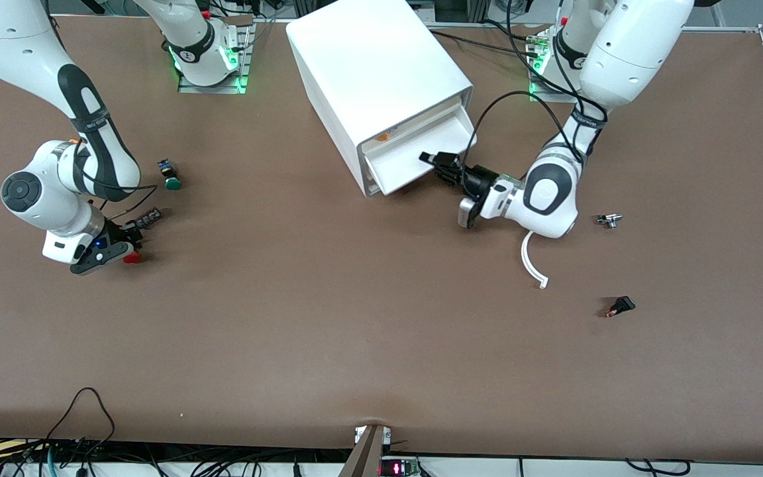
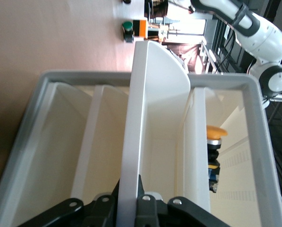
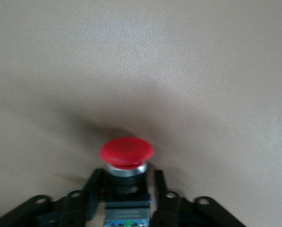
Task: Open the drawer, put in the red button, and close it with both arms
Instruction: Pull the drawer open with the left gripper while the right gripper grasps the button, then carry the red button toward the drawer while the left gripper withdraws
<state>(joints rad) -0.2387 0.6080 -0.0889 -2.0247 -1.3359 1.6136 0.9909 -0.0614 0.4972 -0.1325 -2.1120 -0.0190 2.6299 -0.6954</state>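
Gripping the drawer front, left gripper is clenched; right gripper apparently clasps the red button.

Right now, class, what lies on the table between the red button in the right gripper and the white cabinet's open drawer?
In the front view, only bare brown table separates the red button, clamped in the right gripper, from the drawer held by the left gripper.

Things on the big brown table

A boxy white cabinet, a green-capped button, a curved white plastic strip, a small silver part and a small black part lie on it.
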